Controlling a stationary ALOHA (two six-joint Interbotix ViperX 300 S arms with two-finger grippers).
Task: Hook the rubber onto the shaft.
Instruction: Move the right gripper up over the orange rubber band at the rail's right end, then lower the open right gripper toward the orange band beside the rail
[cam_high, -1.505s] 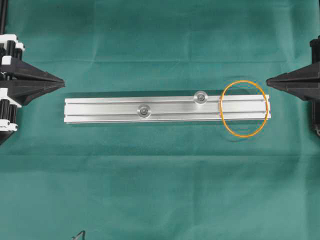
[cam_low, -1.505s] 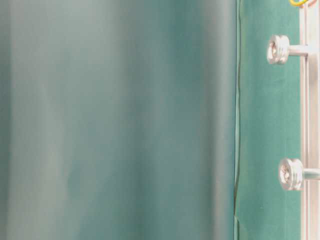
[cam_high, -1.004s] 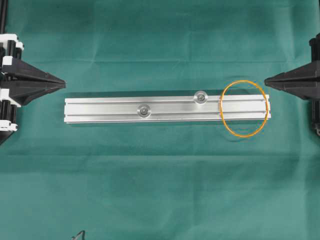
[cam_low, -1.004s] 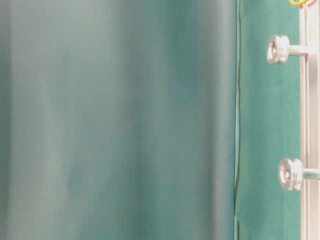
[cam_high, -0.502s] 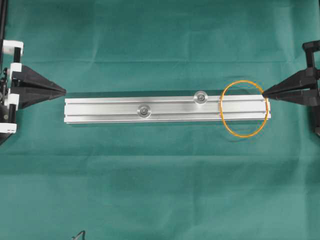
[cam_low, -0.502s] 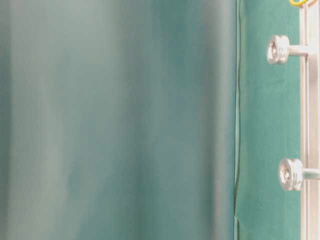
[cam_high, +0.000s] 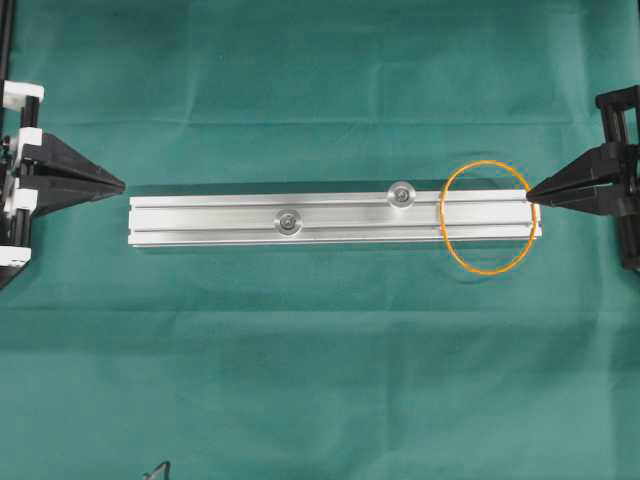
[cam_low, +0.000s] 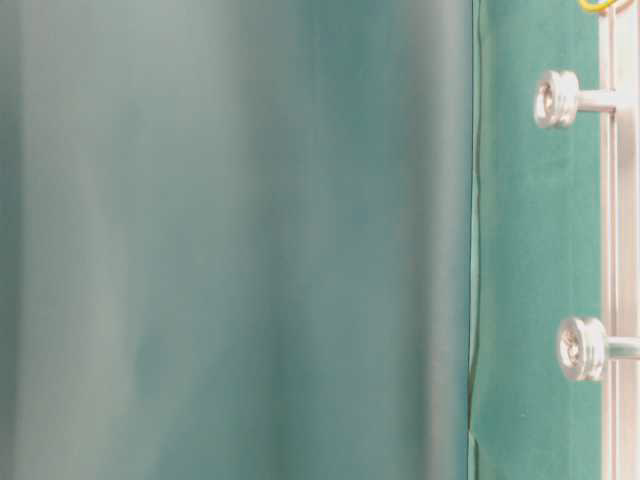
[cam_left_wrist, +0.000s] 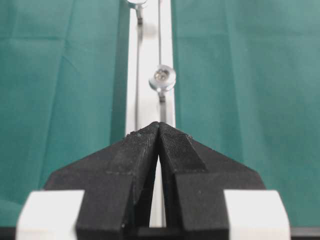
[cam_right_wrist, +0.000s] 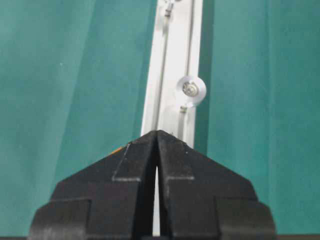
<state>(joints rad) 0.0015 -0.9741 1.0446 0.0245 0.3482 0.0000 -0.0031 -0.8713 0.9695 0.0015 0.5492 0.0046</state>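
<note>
The orange rubber (cam_high: 486, 272) lies as a flat oval loop across the right end of the silver rail (cam_high: 200, 219). Two silver shafts stand up from the rail, one near the middle (cam_high: 289, 221) and one right of it (cam_high: 401, 194). My right gripper (cam_high: 529, 196) is shut and empty, its tip at the rail's right end beside the loop's right edge. Only a sliver of rubber (cam_right_wrist: 116, 149) shows past it in the right wrist view. At the rail's left end my left gripper (cam_high: 122, 184) is shut and empty, facing the nearer shaft (cam_left_wrist: 162, 79).
Green cloth (cam_high: 320, 380) covers the table all round the rail. The table-level view shows both shafts (cam_low: 556, 98) (cam_low: 582, 348) sticking out from the rail (cam_low: 622, 220). A thin black cable end (cam_high: 158, 470) pokes in at the bottom edge.
Both grippers have come down the overhead view into line with the rail, staying shut. The right tip has closed in on the rubber's right edge. Rail and rubber have not moved.
</note>
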